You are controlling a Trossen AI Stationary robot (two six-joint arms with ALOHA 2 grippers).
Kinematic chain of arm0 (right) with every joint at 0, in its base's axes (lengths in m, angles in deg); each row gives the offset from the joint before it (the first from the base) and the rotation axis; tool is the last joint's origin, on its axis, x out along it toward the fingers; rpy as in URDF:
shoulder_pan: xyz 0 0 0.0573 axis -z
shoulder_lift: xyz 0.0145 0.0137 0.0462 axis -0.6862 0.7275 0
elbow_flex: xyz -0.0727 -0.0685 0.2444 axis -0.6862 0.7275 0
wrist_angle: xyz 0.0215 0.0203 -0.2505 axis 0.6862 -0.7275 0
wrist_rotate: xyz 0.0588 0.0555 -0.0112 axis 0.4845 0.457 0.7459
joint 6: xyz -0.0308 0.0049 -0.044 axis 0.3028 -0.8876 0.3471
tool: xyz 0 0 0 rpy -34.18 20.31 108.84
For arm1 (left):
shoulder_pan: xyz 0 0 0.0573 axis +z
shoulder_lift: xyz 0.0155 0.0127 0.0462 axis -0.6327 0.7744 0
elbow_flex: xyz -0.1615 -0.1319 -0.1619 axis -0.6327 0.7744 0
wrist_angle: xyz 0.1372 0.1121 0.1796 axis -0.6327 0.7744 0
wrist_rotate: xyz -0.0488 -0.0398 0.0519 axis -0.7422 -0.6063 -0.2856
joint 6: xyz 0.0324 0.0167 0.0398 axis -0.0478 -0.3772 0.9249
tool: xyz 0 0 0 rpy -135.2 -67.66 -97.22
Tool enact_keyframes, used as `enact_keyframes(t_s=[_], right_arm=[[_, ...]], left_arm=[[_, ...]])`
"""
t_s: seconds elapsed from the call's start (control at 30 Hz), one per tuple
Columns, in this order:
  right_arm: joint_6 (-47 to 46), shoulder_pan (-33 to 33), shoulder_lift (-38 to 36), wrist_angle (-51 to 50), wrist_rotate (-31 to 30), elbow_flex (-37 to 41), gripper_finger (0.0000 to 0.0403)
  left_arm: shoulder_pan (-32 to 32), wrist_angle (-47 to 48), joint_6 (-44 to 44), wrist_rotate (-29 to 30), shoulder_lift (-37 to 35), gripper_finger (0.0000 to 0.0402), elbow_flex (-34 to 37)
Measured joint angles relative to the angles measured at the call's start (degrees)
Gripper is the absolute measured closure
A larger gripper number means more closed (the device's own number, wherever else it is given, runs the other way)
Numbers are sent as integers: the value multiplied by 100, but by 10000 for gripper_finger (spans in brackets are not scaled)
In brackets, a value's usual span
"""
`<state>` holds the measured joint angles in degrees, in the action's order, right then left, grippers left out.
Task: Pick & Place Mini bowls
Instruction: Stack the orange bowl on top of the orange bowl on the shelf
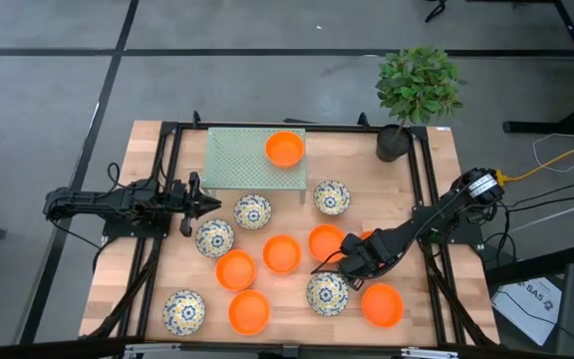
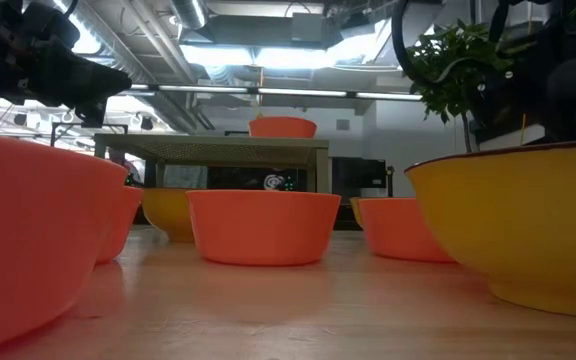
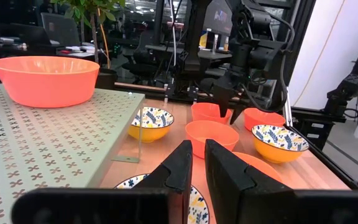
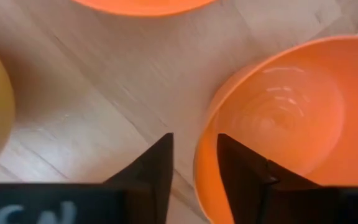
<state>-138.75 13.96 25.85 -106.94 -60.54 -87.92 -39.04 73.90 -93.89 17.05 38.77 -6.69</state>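
High view: wooden table (image 1: 287, 304), green perforated platform (image 1: 242, 158) at the back with one orange bowl (image 1: 285, 149) on it. Other orange and patterned bowls are spread over the table in front of the platform. Potted plant (image 1: 414, 95) at the back right corner. Left gripper (image 1: 210, 204) hovers beside a patterned bowl (image 1: 252, 210), nothing held. Right gripper (image 1: 329, 261) is down at an orange bowl (image 1: 327, 241) mid-table.

Low view: bowls fill the foreground, central orange bowl (image 2: 263, 226) on the wood, the platform bowl (image 2: 283, 127) raised behind it. Only the left gripper's fingers show clearly here.

Left wrist view: left fingers (image 3: 182, 168) nearly together with a narrow gap, empty, above a patterned bowl (image 3: 194, 202). Platform bowl (image 3: 47, 79) alongside; right arm farther off over the orange bowls.

Right wrist view: right gripper (image 4: 194, 163) straddles the rim of an orange bowl (image 4: 284, 118), one finger inside, one outside; can't tell if the pads are pressing yet.
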Motion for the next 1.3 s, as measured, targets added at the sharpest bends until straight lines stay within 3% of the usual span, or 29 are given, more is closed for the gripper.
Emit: enact_keyframes(t_s=[0.3,0.93,1.13,1.3], right_arm=[[4,0,-9,-46,259,-2,392],[299,294,-705,-3,534,-9,398],[762,514,-734,-471,501,-410,398],[1258,708,-734,-934,81,-979,398]], left_arm=[[1,0,0,1,2,363,1],[2,0,0,0,2,363,2],[0,0,0,1,2,363,2],[0,-2,0,0,2,363,2]])
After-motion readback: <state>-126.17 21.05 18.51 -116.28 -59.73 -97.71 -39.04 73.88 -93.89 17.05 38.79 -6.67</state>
